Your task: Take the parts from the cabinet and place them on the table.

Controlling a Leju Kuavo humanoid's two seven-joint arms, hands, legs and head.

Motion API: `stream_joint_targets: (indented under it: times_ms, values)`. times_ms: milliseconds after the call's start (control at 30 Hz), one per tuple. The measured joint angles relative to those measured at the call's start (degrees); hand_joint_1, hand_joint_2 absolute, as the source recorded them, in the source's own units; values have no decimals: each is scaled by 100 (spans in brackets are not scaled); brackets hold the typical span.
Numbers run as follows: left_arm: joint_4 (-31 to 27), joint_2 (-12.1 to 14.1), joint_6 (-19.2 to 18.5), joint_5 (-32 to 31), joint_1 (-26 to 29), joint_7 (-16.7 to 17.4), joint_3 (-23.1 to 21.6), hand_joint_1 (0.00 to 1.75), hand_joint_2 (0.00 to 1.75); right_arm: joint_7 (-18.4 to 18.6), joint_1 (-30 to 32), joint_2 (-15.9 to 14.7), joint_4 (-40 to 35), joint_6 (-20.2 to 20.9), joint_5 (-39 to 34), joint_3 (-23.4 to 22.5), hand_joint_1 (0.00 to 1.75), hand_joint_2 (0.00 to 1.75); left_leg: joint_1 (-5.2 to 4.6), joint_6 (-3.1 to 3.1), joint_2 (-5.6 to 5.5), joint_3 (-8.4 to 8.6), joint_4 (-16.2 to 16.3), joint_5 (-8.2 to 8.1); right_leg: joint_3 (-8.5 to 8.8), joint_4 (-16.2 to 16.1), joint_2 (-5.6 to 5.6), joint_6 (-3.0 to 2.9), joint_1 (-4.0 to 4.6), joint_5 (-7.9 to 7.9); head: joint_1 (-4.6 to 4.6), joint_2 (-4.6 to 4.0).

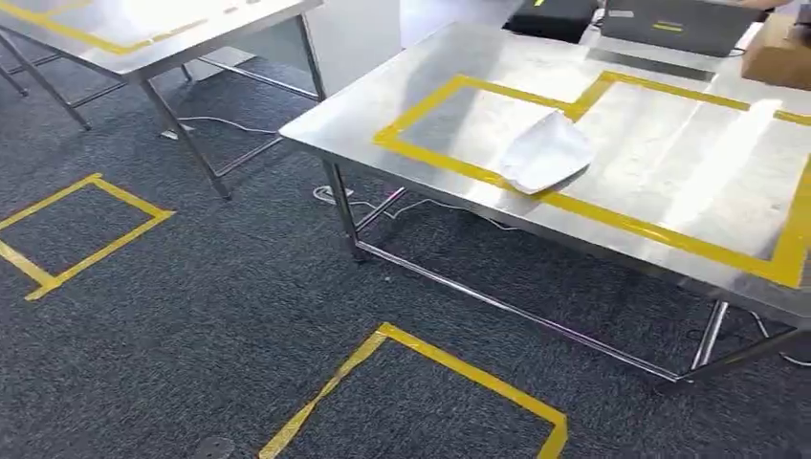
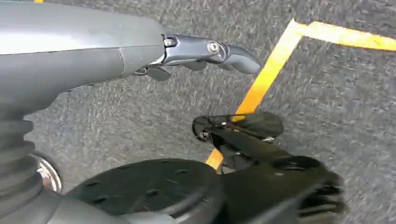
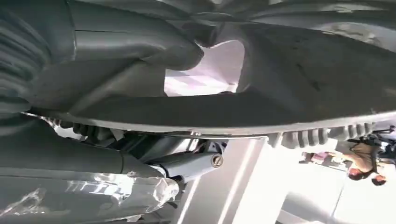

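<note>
Part [image 1: 545, 153] on table [image 1: 669, 163]; left hand [image 2: 205, 53] holds nothing; right hand [image 3: 140, 70] grips bagged part [image 3: 84, 196].

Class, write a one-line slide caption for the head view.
White bagged part lying on the yellow tape outline of a steel table, over dark carpet.

A steel table [image 1: 660, 163] stands at the right of the head view, and a second table [image 1: 143, 43] stands at the far left, well apart from it. On the near table a taped outline [image 1: 612, 215] encloses most of the top; a flat part [image 1: 545, 153] lies inside it, its near edge touching the front strip of tape. Behind the outline, at the far edge, sit a laptop [image 1: 679, 24], a box [image 1: 779, 53] to its right and a case [image 1: 555, 14] to its left. On the carpet [image 1: 191, 306], one taped square [image 1: 76, 229] lies left and another [image 1: 430, 382] before the near table.
</note>
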Motion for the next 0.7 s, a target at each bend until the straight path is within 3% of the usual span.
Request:
stream_joint_targets:
  times_ms: [33, 67, 100, 133, 167, 233, 267, 300, 333, 367, 433, 467, 500, 533, 567, 600, 633, 667, 700]
  values:
    - [0, 0, 0, 0, -1, 0, 0, 0, 175, 2, 13, -5, 0, 0, 0, 24, 175, 175, 0, 30, -24, 154, -356, 260, 2, 0, 72, 9, 1, 6, 0, 0]
    - [0, 2, 0, 0, -4, 0, 0, 0, 175, 9, 20, -18, 0, 2, -2, 59, 175, 175, 0, 65, -118, 383, -851, 539, 2, 0, 146, 20, -1, 13, 0, 0]
    - [0, 4, 0, 0, -4, 0, 0, 0, 175, 9, 31, -29, -2, -9, -4, 86, 175, 175, 5, 106, -388, 596, -1297, 722, -5, 0, 212, 39, -21, 26, 0, 0]
    - [0, 9, 0, 0, -7, 0, 0, 0, 175, 11, 28, -37, -2, -11, -9, 120, 175, 175, 26, 156, -564, 705, -1551, 689, -45, 41, 283, 76, 14, 18, 7, 0]
    - [0, 7, 0, 0, -13, 2, 0, 0, 175, 13, 44, -37, -2, -13, -15, 149, 175, 175, 24, 104, -475, 700, -1561, 674, -83, 25, 337, 110, -4, 40, 9, 0]
    - [0, 2, 0, 0, -11, 0, 0, 0, 175, 13, 98, -61, -2, -13, -24, 190, 175, 175, -8, 144, -386, 692, -1567, 676, -107, -37, 470, 191, -47, 90, -4, 0]
    - [2, -7, 0, 0, -13, 2, 0, 0, 175, 13, 135, -64, -2, -11, -24, 206, 175, 175, 30, 190, -299, 702, -1630, 716, -162, -41, 539, 229, -48, 97, 0, 0]
    - [0, 4, -2, 0, -25, 0, -2, 0, 175, 15, 169, -64, 0, -11, -24, 210, 175, 175, 37, 230, -217, 712, -1654, 734, -201, 72, 229, 226, -24, 24, 17, 0]
    - [0, 7, -2, 0, -17, 0, 0, 0, 175, 18, 139, -81, 0, -13, -24, 217, 175, 175, 33, 255, -155, 713, -1658, 730, -328, 337, -40, 238, -3, -161, 59, 0]
    - [0, 9, 0, 0, -3, 0, 0, 0, 175, 20, 105, -88, 0, -13, -24, 232, 175, 175, 19, 261, -71, 717, -1657, 725, -529, 784, -199, 260, 5, -406, 59, 0]
    - [0, 4, -2, 0, 4, 0, 0, 0, 175, 20, 126, -88, 0, -13, -24, 267, 175, 175, 4, 276, 83, 715, -1654, 714, -907, 1633, -296, 284, 2, -753, 61, 0]
    - [0, 4, -2, 0, 5, 0, 0, 0, 175, 20, 132, -88, 0, -13, -24, 275, 175, 175, 4, 273, 162, 722, -1653, 706, -958, 1775, -305, 296, 1, -754, 59, 0]
    - [0, 0, -2, 0, 5, 0, 0, 0, 175, 20, 130, -90, 0, -13, -24, 282, 175, 175, 5, 263, 241, 733, -1652, 697, -849, 1599, -314, 304, 1, -610, 59, 0]
    - [0, -4, -2, 0, 2, 0, 0, 0, 175, 20, 132, -96, 0, -13, -24, 289, 175, 175, 11, 250, 312, 752, -1651, 681, -618, 1192, -344, 309, 0, -391, 59, 0]
    - [2, -9, -2, 0, 0, 0, 0, 0, 175, 20, 133, -105, 0, -13, -24, 297, 175, 175, 20, 222, 378, 782, -1647, 659, -282, 610, -434, 317, -4, -140, 57, 0]
    - [2, -7, -2, 0, -1, 0, 0, 0, 175, 17, 134, -109, 0, -13, -26, 304, 175, 175, 13, 182, 426, 818, -1632, 629, 17, 103, -666, 342, -7, 7, 63, 0]
    - [0, 11, -2, 0, -9, 0, 0, 0, 175, 17, 127, -103, 9, -13, -26, 317, 175, 175, -54, 145, 473, 829, -1623, 603, 46, 49, -802, 312, 26, -68, 55, 0]
    - [2, 7, -2, 0, -12, 0, 0, 0, 175, 20, 131, -116, 0, -13, -26, 324, 175, 175, -57, 124, 504, 840, -1612, 584, 56, 24, -686, 229, 9, -41, 41, 0]
    - [2, 4, -2, 0, -19, 0, -2, 0, 175, 17, 143, -118, 2, -13, -26, 330, 175, 175, -62, 116, 554, 860, -1625, 589, 31, 32, -639, 201, 9, -38, 37, 0]
